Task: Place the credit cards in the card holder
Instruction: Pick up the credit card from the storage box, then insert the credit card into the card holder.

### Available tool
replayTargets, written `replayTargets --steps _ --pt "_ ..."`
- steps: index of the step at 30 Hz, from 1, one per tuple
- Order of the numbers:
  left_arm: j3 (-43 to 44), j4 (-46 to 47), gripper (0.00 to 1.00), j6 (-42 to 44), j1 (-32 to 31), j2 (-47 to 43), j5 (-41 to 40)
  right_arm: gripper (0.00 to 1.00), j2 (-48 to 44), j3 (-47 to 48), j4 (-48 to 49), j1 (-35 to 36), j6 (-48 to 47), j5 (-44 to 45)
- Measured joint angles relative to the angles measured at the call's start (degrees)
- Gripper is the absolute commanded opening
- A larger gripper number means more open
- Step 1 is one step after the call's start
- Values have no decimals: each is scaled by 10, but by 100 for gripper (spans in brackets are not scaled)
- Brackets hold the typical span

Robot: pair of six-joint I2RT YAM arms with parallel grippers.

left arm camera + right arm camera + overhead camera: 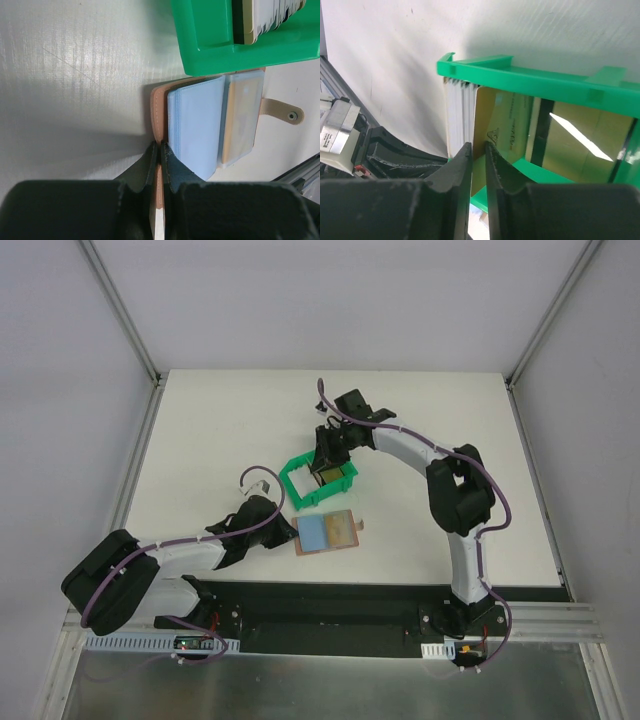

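Note:
The tan leather card holder [328, 533] lies open on the table, blue-grey pockets up, snap tab to the right. My left gripper [281, 532] is shut on its left cover edge; in the left wrist view my left gripper [159, 150] pinches the tan cover [159, 112] beside the pockets. My right gripper [325, 465] reaches into the green bin [297, 473]. In the right wrist view my right gripper [478, 147] is shut on the edge of a gold-olive card [502, 127] standing in the bin, next to a stack of white-grey cards [457, 115]. No blue card is visible.
The green bin [225, 50] sits just behind the card holder, nearly touching it. A second shiny gold card [585, 135] stands further in the bin. The table's near edge with the black base rail [330, 600] is close in front of the holder.

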Motion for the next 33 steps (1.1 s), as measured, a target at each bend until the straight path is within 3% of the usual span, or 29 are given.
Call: replayTargets --steps 9,19,23,33 --pt "0 0 0 1 0 0 0 0 -4 0 -3 -4 -4 52" --pt "0 0 0 7 0 0 2 0 -117 -64 36 -9 -4 122" --pt "-2 0 0 10 0 -4 3 0 -208 -144 89 -24 22 120" --pt "-19 9 0 10 0 -18 22 0 -422 -499 308 -16 185 88"
